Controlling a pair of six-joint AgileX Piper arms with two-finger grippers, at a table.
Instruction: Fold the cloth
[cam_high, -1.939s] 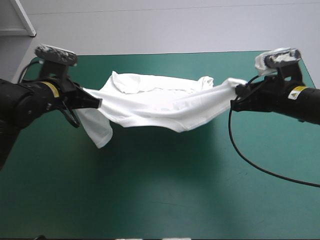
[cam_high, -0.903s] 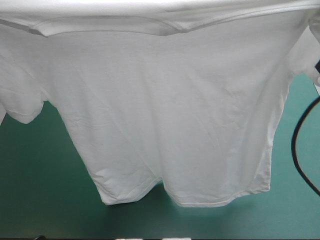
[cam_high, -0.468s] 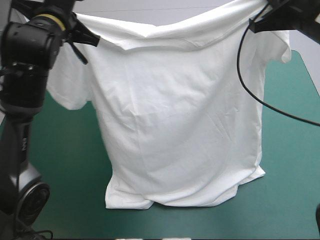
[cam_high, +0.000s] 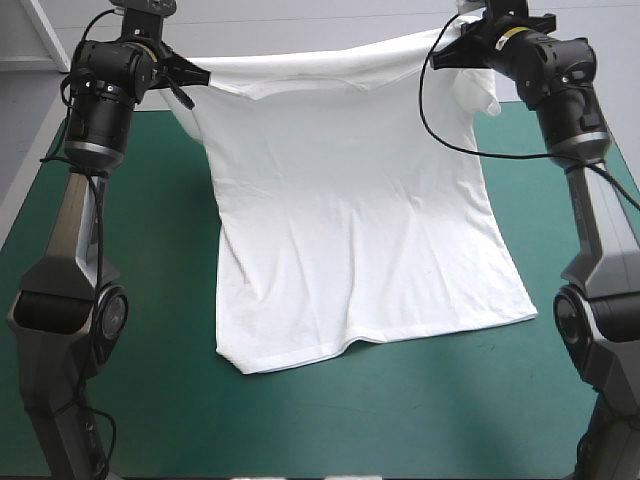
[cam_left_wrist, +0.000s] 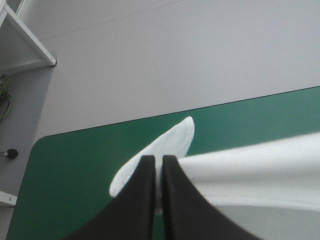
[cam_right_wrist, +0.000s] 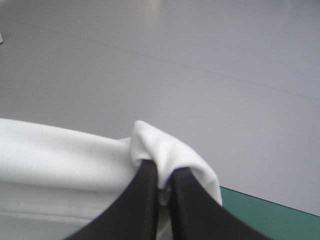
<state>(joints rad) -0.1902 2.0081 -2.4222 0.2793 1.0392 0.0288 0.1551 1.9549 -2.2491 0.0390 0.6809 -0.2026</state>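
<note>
Carried back toward the table's far edge since just before, and lowered. T-shirt (cam_high: 350, 220) now draped in a slope instead of hanging free: hem and lower half lying on the teal-green cover (cam_high: 140, 300), chest and shoulder line in the air above the far edge.

Pinched at both shoulders. Left gripper (cam_high: 200, 75) all but closed on one end of the shoulder line, right gripper (cam_high: 452, 48) all but closed on the other, with only a fold of white cloth between the black fingers in each wrist view. Neckline stretched between them with a slight sag.

Looks like the laying-out step, ahead of any actual fold. To do it well:

- Keep the shoulder line taut and square to the far edge while descending.
- Lower both ends at the same rate, so neither side lands first and bunches.
- Ease slightly away from the hem on the way down, to pull out the creases running through the body.
- Mind the hem: lying slanted, left corner nearer the near edge than the right, so probably worth correcting before release.
- Watch the sleeves: left sleeve (cam_left_wrist: 165, 145) dangling beyond the fingers, right sleeve (cam_high: 482, 95) drooping beside its gripper, and either could end up tucked underneath.
- Hold the pinch until the collar touches down.
</note>
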